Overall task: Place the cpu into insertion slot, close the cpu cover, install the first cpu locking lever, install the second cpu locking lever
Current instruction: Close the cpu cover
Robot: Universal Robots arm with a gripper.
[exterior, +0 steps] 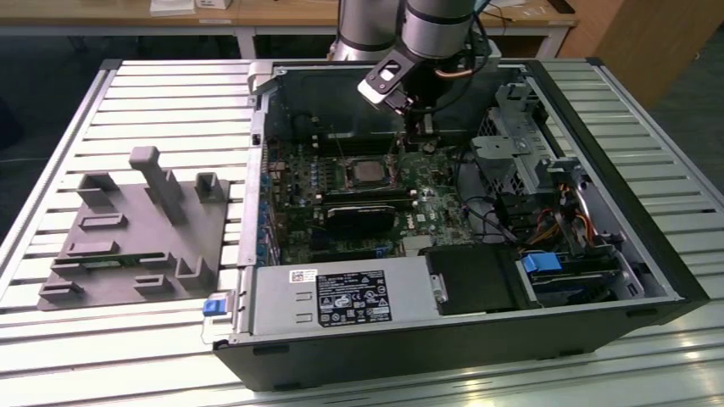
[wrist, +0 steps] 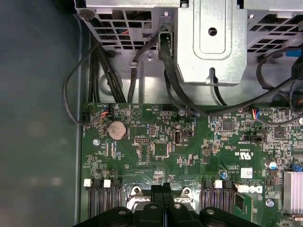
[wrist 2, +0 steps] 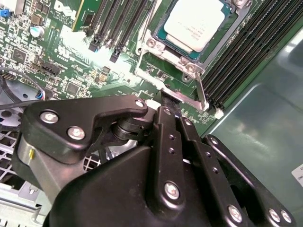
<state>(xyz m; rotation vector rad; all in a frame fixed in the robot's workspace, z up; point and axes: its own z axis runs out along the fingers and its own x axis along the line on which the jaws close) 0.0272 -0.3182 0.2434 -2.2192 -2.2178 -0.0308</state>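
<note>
While the cpu [wrist 2: 194, 23] lies flat, face up, in the insertion slot [wrist 2: 150, 43] at the exterior view's middle, square with no long axis, the cpu cover [wrist 2: 239, 16] frames it; the gripper [wrist 2: 168, 99], fingers [wrist 2: 165, 127] pressed together, stands just beside.

Robotics lab/workshop bench: ribbed aluminium slat table [exterior: 147, 93], open black desktop PC case [exterior: 633, 254] on it, grey 3D-printed fixture block [exterior: 136, 229], wooden desks [exterior: 283, 17] behind.
</note>
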